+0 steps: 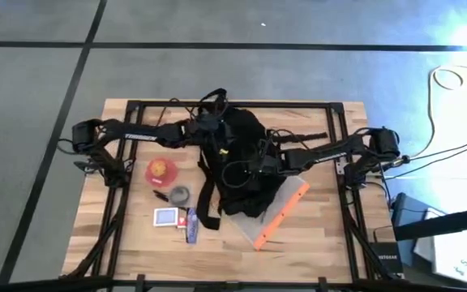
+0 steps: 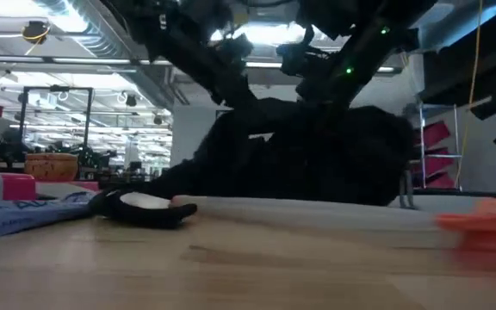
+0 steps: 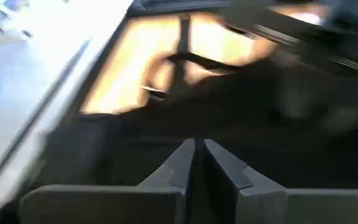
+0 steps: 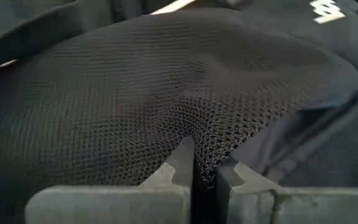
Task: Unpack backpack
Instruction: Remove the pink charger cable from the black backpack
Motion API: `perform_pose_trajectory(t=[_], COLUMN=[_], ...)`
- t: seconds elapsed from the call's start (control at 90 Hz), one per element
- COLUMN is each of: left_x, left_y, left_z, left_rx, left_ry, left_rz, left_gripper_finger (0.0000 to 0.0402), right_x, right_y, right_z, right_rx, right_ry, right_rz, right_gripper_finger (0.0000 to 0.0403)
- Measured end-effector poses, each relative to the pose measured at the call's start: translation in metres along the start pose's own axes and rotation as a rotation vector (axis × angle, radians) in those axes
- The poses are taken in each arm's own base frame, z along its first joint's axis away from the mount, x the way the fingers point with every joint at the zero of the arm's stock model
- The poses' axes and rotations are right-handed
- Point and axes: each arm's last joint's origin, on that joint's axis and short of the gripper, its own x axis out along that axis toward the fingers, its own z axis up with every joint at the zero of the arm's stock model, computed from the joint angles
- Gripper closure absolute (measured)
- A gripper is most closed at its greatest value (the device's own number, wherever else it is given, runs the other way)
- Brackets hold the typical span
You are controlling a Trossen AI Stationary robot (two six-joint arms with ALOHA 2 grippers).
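The black backpack [image 1: 237, 158] lies on the middle of the wooden table; in the low view the backpack [image 2: 317, 155] is a dark mound. My left gripper [image 1: 209, 113] is shut at the backpack's far left end, and its wrist view shows the shut fingers [image 3: 197, 155] over dark fabric. My right gripper [image 1: 262, 162] is over the backpack's middle, shut on its black mesh panel [image 4: 166, 93]. White lettering [image 4: 328, 9] shows on the fabric beyond. My left gripper is shut close above the backpack's far end; whether it touches the fabric I cannot tell, as the view is blurred. My right gripper pinches a raised fold of the mesh panel [image 4: 207, 146] between its two fingers. The mesh puckers up toward the fingertips, and the backpack stays on the table.
Left of the backpack lie a red-orange round thing [image 1: 161, 169], a grey and black item [image 1: 179, 195], a small white-blue box [image 1: 165, 216] and a blue-red packet [image 1: 190, 225]. An orange flat piece [image 1: 278, 212] lies at its near right. A black strap [image 1: 209, 207] trails toward the near edge.
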Motion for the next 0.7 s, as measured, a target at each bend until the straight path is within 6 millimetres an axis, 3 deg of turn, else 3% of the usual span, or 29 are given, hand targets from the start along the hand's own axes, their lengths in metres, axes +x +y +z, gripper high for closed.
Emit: perform_pose_trajectory(t=[0.189,0.378,0.511,0.6,0.7], left_x=[-0.01,-0.015,-0.016,-0.014,-0.011], left_y=[-0.032,-0.066,-0.081,-0.087,-0.093], left_z=[-0.003,-0.013,-0.017,-0.019,-0.019], left_rx=[0.005,0.044,0.023,0.018,0.046], left_ry=[0.096,0.172,0.131,0.125,0.103], left_rz=[-0.094,-0.106,-0.142,-0.158,-0.194], left_gripper_finger=[0.0385,0.0385,0.0385,0.0385,0.0385], right_x=[0.005,0.005,0.005,0.005,0.004], right_y=[-0.016,-0.014,-0.012,-0.012,-0.01], right_z=[0.001,0.002,0.001,0.001,0.003], right_rx=[0.037,0.018,-0.021,-0.056,-0.126], right_ry=[0.011,0.004,0.014,0.011,-0.005], right_rz=[-0.019,0.019,0.061,0.083,0.114], right_gripper_finger=[0.0403,0.0403,0.0398,0.0377,0.0327])
